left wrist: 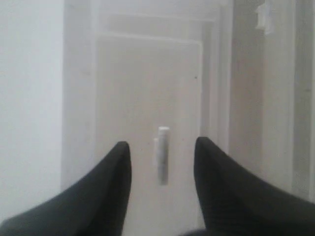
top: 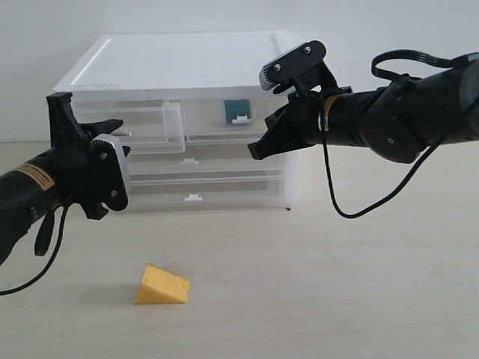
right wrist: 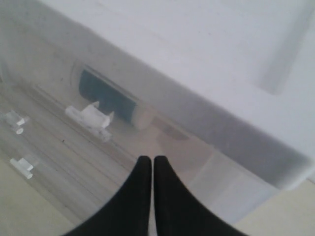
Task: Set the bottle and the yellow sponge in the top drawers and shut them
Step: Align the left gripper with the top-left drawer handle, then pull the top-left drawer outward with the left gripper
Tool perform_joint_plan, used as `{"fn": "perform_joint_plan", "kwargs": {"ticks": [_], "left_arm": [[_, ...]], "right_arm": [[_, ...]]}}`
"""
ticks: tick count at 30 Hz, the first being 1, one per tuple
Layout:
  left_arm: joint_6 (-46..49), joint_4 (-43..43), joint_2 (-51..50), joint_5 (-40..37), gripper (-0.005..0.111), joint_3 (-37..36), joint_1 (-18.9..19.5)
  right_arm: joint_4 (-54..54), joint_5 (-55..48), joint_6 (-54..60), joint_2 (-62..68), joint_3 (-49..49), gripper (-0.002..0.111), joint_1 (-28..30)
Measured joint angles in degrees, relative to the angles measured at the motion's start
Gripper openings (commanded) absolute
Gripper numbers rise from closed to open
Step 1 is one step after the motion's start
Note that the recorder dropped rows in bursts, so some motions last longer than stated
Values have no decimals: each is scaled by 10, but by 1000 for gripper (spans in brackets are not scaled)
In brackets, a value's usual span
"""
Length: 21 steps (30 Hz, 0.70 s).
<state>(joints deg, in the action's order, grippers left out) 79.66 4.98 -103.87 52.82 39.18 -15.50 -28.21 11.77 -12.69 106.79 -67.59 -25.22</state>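
**Bottle shut in the right drawer, sponge out on the table**

The bottle (top: 238, 111) lies inside the right drawer (top: 217, 129), which is pushed in. Its teal label shows through the cloudy front, just behind the right tab (right wrist: 91, 116). The right fingers (right wrist: 149, 169) are pressed together and hold nothing. Their tips are close before this drawer front, a little beside the bottle; if they touch the plastic, I cannot tell.

The left drawer (top: 150, 123) stands partly pulled out of the cabinet (top: 179, 60). The left fingers (left wrist: 113, 182) are partly open and hold nothing. The left tab (left wrist: 162, 155) shows between them, a little beyond the tips.

The sponge (top: 162, 285) sits on the table (top: 337, 284), lower than the left fingers and well apart from both pairs. The two wide lower drawers (top: 202, 191) are shut.

The left arm covers the cabinet's lower left corner in the exterior view. The inside of the left drawer is hazy, and the left wrist view is blurred.
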Motion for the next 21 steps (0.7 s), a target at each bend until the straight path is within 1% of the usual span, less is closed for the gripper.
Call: {"fn": "perform_joint_plan", "kwargs": {"ticks": [3,4,14,21], "left_arm": [[2,-7,0,6,12,1,1],[5,-9,0,7,4,1,1],[27,-14,-4,7,4,2,-7],[45,-66,23,-11,4,-18,-38]], "right_arm": [[0,0,0,0,0,0,0],[0,1,0,0,0,0,0],[0,1,1,0,0,0,0],[0,1,5,0,0,0,0]]}}
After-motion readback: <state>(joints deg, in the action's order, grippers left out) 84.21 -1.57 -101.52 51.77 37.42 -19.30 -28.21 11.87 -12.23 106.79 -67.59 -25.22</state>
